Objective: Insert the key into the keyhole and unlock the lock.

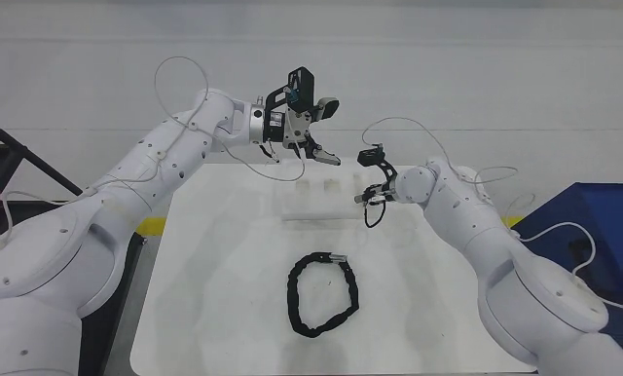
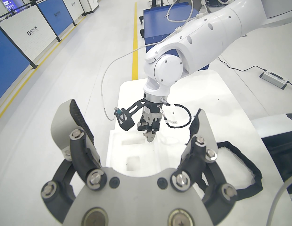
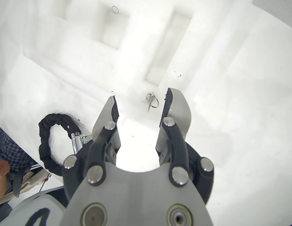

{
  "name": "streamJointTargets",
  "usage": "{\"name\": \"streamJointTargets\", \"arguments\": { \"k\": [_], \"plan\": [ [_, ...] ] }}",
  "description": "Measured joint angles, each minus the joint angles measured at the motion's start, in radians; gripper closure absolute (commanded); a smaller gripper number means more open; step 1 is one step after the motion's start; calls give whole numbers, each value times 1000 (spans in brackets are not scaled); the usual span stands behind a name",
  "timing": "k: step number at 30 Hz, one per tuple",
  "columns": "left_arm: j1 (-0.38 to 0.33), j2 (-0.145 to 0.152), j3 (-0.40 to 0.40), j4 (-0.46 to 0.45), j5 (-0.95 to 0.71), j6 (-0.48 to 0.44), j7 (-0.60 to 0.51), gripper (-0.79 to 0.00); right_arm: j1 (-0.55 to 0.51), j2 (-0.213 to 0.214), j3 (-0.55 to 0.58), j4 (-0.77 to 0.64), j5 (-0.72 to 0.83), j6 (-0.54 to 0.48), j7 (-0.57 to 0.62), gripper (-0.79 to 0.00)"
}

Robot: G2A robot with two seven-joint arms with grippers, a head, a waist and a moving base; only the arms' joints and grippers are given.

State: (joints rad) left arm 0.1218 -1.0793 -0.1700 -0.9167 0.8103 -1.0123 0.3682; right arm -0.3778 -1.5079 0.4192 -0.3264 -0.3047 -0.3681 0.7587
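The right gripper hangs over the key, fingers wide. The key lies on the foam tray. The left gripper is raised, fingers wide. The lock lies on the tabletop.

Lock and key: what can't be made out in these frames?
- Keyhole: the lock is too small in the top view. In the right wrist view its metal end is partly behind a finger of the right gripper.
- Key: tiny in the right wrist view, so its teeth and facing are unreadable.
- Lock's joint: in the left wrist view, covered by the left gripper.
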Motion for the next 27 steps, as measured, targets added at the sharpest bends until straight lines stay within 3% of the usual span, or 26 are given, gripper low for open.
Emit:
{"name": "streamJointTargets", "arguments": {
  "k": [21, 27],
  "plan": [
    [0, 0, 0, 0, 0, 0, 0, -785, -7, -52, 24, 93, -30, 28, -45, -151],
    [0, 0, 0, 0, 0, 0, 0, -785, -8, -61, 33, 109, -36, 43, -52, -62]
  ]
}}
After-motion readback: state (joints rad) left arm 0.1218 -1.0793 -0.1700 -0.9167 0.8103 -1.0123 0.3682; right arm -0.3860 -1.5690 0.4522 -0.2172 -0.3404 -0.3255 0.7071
